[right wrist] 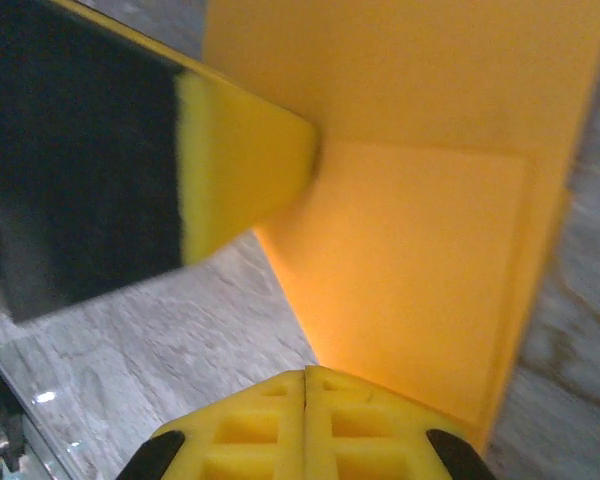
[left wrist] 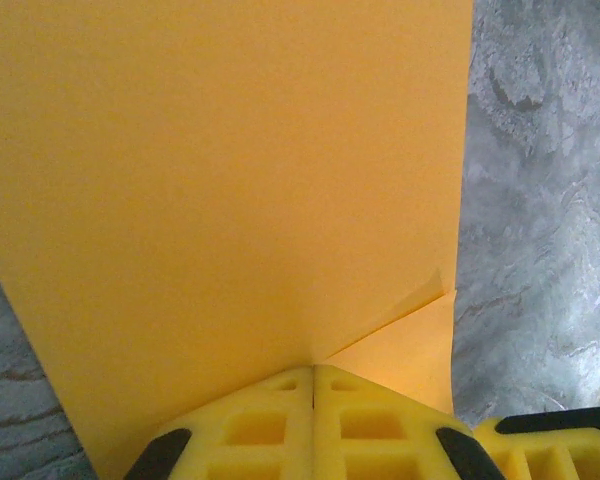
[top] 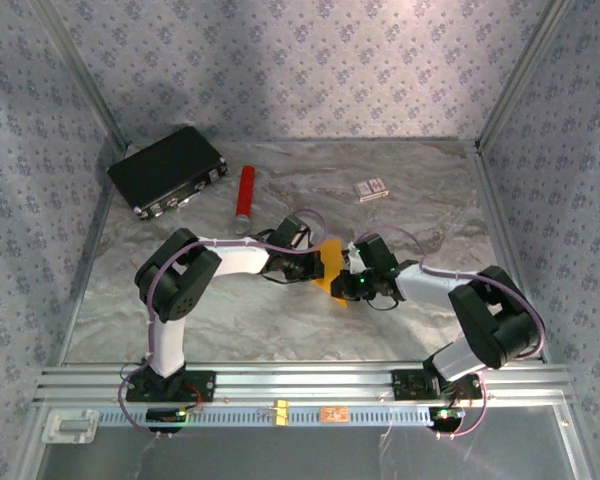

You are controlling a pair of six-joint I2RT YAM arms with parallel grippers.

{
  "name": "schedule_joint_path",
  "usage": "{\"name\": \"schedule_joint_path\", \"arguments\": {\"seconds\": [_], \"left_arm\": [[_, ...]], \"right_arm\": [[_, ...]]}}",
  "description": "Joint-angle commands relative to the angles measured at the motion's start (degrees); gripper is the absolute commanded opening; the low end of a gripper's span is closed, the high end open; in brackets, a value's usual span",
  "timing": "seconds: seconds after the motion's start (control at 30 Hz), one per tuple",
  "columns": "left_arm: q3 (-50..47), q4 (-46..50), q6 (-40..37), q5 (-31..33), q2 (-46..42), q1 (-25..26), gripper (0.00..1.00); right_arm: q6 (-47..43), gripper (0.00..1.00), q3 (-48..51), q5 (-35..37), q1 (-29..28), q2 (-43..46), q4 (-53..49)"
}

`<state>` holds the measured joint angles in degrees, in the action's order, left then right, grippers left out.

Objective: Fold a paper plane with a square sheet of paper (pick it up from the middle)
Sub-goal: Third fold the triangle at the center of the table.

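The square sheet of paper (top: 331, 268), plain orange-yellow, lies on the marbled table between my two arms at mid-table. In the left wrist view the sheet (left wrist: 220, 190) spreads out from my left gripper (left wrist: 313, 372), whose yellow fingers are shut on its edge; a folded flap (left wrist: 405, 340) shows at the lower right. My right gripper (right wrist: 306, 377) is shut but not gripping the sheet (right wrist: 430, 270), where a doubled layer lies flat. The left gripper's yellow pad (right wrist: 245, 165) meets the paper at the upper left of the right wrist view. A paper plane is out of view.
A black case (top: 168, 170) lies at the back left with a red cylinder (top: 246, 198) beside it. A small white-and-red box (top: 372, 188) sits at the back middle. Patterned walls close in three sides; a metal rail (top: 300, 382) runs along the near edge.
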<state>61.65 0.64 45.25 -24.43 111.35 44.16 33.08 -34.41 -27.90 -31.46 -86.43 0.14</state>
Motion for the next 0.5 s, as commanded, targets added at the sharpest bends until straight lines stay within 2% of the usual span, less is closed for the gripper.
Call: {"name": "schedule_joint_path", "arguments": {"seconds": [0.0, 0.27, 0.47], "left_arm": [[-1.6, 3.1, -0.2, 2.0, 0.5, 0.0, 0.00], [-1.6, 3.4, -0.3, 2.1, 0.4, 0.0, 0.00], [-1.9, 3.6, -0.5, 2.2, 0.4, -0.1, 0.00]], "right_arm": [[1.4, 0.06, -3.1, -1.3, -0.7, -3.3, 1.6], [0.9, 0.08, -3.8, 0.1, -1.4, -7.9, 1.2], [0.4, 0.09, 2.4, -0.2, -0.3, -3.1, 1.0]]}}
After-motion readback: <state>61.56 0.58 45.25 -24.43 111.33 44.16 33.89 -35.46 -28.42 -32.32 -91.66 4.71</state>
